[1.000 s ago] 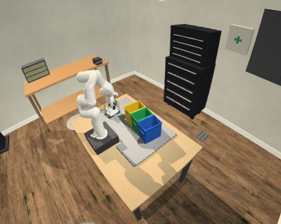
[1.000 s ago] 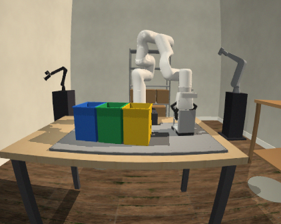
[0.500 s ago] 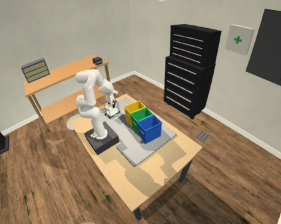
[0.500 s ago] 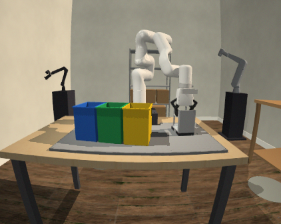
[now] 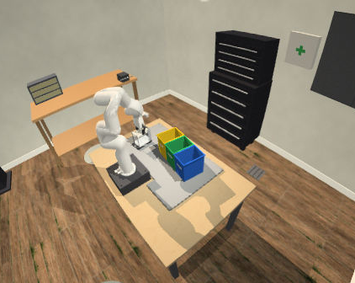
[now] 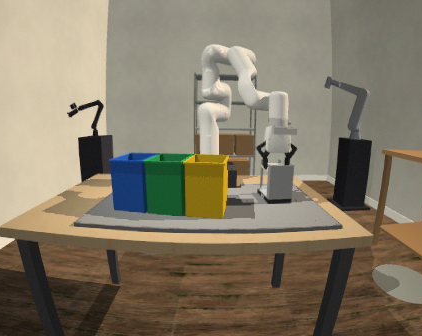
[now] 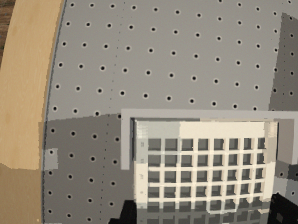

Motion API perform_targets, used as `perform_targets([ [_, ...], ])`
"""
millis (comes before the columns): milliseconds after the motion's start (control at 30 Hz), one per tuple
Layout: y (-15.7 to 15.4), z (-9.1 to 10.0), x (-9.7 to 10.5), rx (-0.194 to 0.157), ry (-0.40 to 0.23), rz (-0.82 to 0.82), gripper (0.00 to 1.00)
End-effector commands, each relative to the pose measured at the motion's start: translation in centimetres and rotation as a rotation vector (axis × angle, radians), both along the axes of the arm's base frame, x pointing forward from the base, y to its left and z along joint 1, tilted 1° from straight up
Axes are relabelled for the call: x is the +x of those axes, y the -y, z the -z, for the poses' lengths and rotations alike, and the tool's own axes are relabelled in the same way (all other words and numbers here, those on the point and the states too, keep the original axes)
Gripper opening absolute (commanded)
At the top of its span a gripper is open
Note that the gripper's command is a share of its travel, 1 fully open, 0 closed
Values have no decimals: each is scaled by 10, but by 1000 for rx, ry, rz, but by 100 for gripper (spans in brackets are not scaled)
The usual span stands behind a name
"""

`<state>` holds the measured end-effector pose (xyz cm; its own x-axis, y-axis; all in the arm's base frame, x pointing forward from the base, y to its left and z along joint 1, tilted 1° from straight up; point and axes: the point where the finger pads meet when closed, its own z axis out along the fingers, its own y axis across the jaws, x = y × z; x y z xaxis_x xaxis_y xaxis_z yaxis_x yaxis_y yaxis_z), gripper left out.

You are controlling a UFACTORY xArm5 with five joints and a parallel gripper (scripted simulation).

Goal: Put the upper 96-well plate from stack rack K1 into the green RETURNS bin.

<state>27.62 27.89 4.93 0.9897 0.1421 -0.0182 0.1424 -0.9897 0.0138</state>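
Note:
My gripper (image 5: 141,131) (image 6: 276,163) is shut on the upper 96-well plate (image 7: 202,183), a white grid of wells that fills the lower part of the wrist view. It holds the plate at the top of the stack rack K1 (image 5: 139,141) (image 6: 280,184), whose pale frame (image 7: 127,137) shows around the plate. The lower plate is hidden. The green RETURNS bin (image 5: 179,146) (image 6: 165,186) stands upright between the yellow bin (image 5: 169,136) (image 6: 205,187) and the blue bin (image 5: 190,161) (image 6: 129,183), away from the rack.
All three bins stand in a row on the grey perforated mat (image 5: 174,191) (image 6: 287,215) (image 7: 166,43) on the wooden table (image 5: 199,223) (image 6: 187,242). The arm's dark base (image 5: 128,177) sits beside the mat. A wooden shelf (image 5: 73,97) stands behind.

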Motion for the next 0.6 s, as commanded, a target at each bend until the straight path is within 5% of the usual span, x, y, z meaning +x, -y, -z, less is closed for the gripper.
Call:
perform_targets([
  [0, -1, -9, 1, 2, 2, 0, 0],
  [567, -1, -34, 2, 2, 2, 0, 0],
])
